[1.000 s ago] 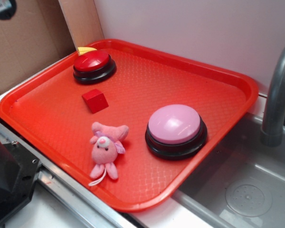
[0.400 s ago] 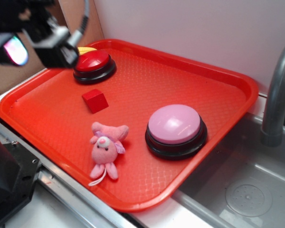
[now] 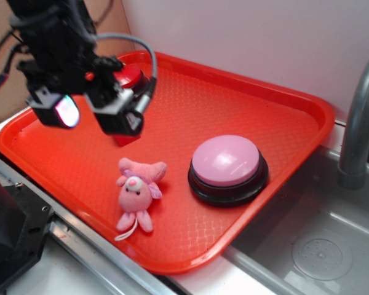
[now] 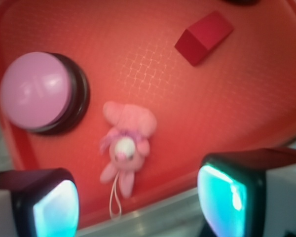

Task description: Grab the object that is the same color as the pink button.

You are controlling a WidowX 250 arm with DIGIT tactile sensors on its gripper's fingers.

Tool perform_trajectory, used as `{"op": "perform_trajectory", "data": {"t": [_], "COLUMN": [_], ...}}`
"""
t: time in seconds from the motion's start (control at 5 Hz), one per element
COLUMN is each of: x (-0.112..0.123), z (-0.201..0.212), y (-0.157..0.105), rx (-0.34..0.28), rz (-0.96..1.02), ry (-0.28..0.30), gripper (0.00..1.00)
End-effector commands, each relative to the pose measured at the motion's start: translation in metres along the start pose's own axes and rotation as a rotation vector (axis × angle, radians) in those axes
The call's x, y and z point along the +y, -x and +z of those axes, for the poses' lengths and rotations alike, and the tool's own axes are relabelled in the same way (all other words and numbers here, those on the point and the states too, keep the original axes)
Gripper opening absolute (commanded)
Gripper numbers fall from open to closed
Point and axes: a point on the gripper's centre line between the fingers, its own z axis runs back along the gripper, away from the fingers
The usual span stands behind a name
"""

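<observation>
While the gripper [image 3: 91, 114] hangs above the left part of the red tray [image 3: 283, 98], its two fingers stand wide apart with nothing between them. Seen from the exterior view, it sits up and to the left of the pink plush animal [image 3: 137, 192], clear of it and not touching. The toy lies on the tray floor near the front edge, head toward the front, with a thin white cord [image 3: 126, 233] trailing from its lower end toward the rim. Just behind the gripper, a red button [image 3: 128, 76] shows partly past the arm, and a corner of a red cube [image 3: 126, 139] peeks out below the right finger. To the right of the toy, close beside it but apart, sits the pink button [image 3: 226, 161] on its black base. In the wrist view the toy [image 4: 127, 146] lies between and slightly above the two fingertips [image 4: 54, 206], with the pink button [image 4: 35, 90] to its left and the cube [image 4: 203, 31] at upper right.
</observation>
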Motion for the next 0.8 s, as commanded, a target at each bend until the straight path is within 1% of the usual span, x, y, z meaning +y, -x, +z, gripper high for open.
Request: {"op": "perform_trajectory", "data": {"t": [0.0, 0.2, 0.4, 0.6], "x": [-0.009, -0.008, -0.006, -0.006], "z": [-0.04, -0.055, -0.064, -0.071], "y": [-0.007, -0.003, 0.002, 0.004], "rx": [0.016, 0.037, 0.054, 0.047], "rz": [-0.091, -0.106, -0.095, -0.074], "ry": [0.071, 0.078, 0.056, 0.042], "gripper": [1.0, 1.0, 1.0, 1.0]}}
